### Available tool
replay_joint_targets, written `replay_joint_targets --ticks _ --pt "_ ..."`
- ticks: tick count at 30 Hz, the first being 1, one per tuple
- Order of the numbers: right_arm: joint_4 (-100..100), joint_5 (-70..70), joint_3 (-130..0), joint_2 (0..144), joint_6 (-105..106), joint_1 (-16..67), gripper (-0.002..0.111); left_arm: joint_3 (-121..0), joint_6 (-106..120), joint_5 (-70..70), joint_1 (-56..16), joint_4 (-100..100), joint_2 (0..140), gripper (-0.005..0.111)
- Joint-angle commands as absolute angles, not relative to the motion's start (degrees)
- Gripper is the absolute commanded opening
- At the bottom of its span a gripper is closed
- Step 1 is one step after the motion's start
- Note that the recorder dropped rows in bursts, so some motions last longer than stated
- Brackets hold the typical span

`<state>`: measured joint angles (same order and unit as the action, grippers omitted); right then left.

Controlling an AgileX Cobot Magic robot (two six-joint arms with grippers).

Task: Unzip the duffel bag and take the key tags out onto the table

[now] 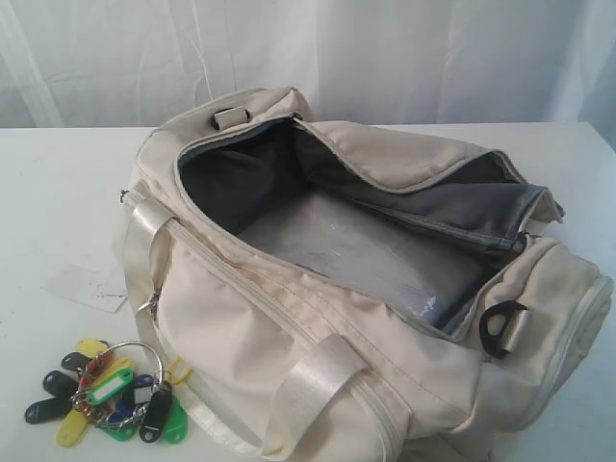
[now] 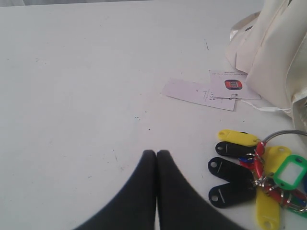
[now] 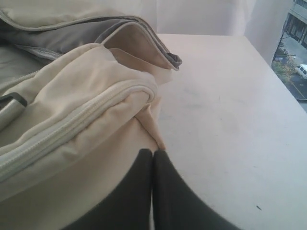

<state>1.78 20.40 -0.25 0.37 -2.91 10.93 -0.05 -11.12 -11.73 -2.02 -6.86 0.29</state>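
Exterior view: bag (image 1: 269, 337) unzipped, tags (image 1: 111, 395) on table (image 1: 58, 212) beside it.
Wrist views: my left gripper (image 2: 156, 153), right gripper (image 3: 153, 152) both closed, empty.

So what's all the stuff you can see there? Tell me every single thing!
cream fabric duffel bag: one, cream with grey lining, on the table, zip open, nothing seen inside
bunch of plastic key tags on a metal ring: one bunch, green, yellow, black, red and blue, on the table outside the bag, by its near left corner
white paper tags: two, white, one with a red square, flat on the table beside the bag
white table: one, plain white, under everything
white curtain: one, white, behind the table
left gripper: one, black, shut, over the table near the key tags
right gripper: one, black, shut, by the bag's end
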Motion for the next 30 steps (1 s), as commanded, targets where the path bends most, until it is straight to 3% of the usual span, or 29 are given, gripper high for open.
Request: replay_joint_targets --ticks 1,30 --pt "2.3 19.6 0.0 0.0 -3.3 10.6 0.0 0.0 -11.6 -11.6 -1.8 -6.7 0.0 0.0" --pt "2.3 19.6 0.0 0.0 -3.3 14.5 0.0 0.0 -11.6 -11.6 -1.8 -6.7 0.0 0.0"
